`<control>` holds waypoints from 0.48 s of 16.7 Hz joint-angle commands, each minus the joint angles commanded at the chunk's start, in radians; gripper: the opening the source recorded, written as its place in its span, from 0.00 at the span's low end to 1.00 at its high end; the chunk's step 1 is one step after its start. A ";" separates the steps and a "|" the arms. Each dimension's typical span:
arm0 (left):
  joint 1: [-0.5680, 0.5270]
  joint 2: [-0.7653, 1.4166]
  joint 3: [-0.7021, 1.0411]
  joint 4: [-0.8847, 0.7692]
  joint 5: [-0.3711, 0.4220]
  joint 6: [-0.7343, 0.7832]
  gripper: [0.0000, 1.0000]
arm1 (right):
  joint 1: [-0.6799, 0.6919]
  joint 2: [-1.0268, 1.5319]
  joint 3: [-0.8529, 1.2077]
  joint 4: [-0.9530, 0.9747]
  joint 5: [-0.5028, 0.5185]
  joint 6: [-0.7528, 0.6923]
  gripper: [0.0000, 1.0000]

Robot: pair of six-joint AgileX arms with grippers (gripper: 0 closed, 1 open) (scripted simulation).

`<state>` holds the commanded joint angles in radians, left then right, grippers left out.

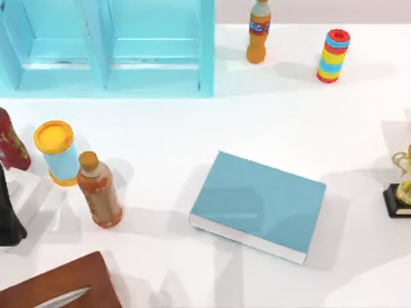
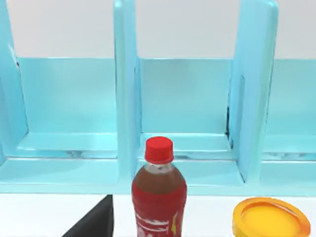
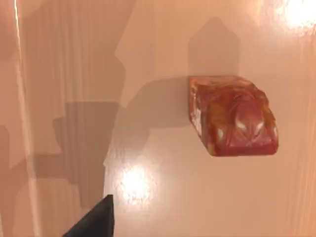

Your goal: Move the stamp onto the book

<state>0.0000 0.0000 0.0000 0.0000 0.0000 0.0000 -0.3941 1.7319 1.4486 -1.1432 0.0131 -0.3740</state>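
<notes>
The stamp (image 3: 232, 116), a mottled reddish-orange block with a rounded top, stands on the bare table surface in the right wrist view. My right gripper (image 3: 94, 222) hangs above it and off to one side, with a dark edge of it in that view and nothing held. The book (image 1: 260, 202), a thick teal-blue hardcover with white page edges, lies flat in the middle of the table in the top view, with nothing on its cover. My left gripper (image 1: 8, 218) is parked at the table's left edge.
A light cyan cabinet (image 1: 109, 45) fills the back left. On the left stand a dark red bottle (image 2: 158, 197), a yellow-lidded can (image 1: 56, 153) and a brown-orange bottle (image 1: 99, 189). At the back are an orange bottle (image 1: 258, 32) and a striped cylinder (image 1: 333, 56). A trophy (image 1: 401, 186) stands at the right edge, a wooden board (image 1: 64, 285) at the front left.
</notes>
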 joint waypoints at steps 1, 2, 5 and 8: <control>0.000 0.000 0.000 0.000 0.000 0.000 1.00 | -0.009 0.056 0.046 -0.034 -0.003 -0.010 1.00; 0.000 0.000 0.000 0.000 0.000 0.000 1.00 | -0.016 0.103 0.084 -0.063 -0.006 -0.019 1.00; 0.000 0.000 0.000 0.000 0.000 0.000 1.00 | -0.028 0.177 0.150 -0.110 -0.013 -0.032 1.00; 0.000 0.000 0.000 0.000 0.000 0.000 1.00 | -0.029 0.181 0.154 -0.113 -0.013 -0.033 1.00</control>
<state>0.0000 0.0000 0.0000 0.0000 0.0000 0.0000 -0.4227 1.9126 1.6024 -1.2561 0.0001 -0.4071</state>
